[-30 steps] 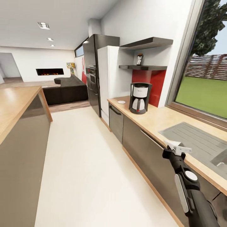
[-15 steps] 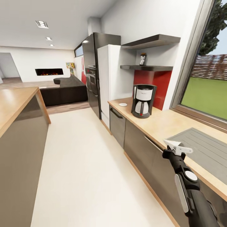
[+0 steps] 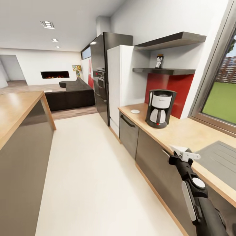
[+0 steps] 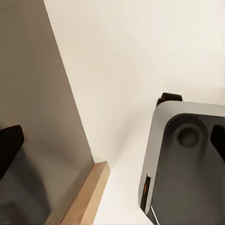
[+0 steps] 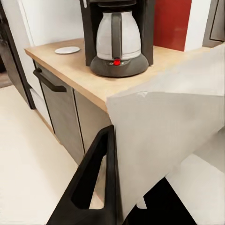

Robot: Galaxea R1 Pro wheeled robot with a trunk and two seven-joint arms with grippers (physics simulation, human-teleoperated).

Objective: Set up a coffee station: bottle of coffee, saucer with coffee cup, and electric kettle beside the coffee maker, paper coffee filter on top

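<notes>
Filter (image 5: 168, 140) in R gripper (image 3: 183, 154), wrist-cam closeup

White floor (image 3: 91, 170) runs btwn a wooden island (image 3: 16, 108) and grey cabinets (image 3: 154, 164). Tall white fridge (image 3: 119, 85) beside a black oven unit (image 3: 100, 78). Red splashback (image 3: 170, 88), window (image 3: 223, 98) w/ lawn, far fireplace (image 3: 55, 74), dark sofa (image 3: 70, 93), ceiling spotlights (image 3: 48, 24).
</notes>
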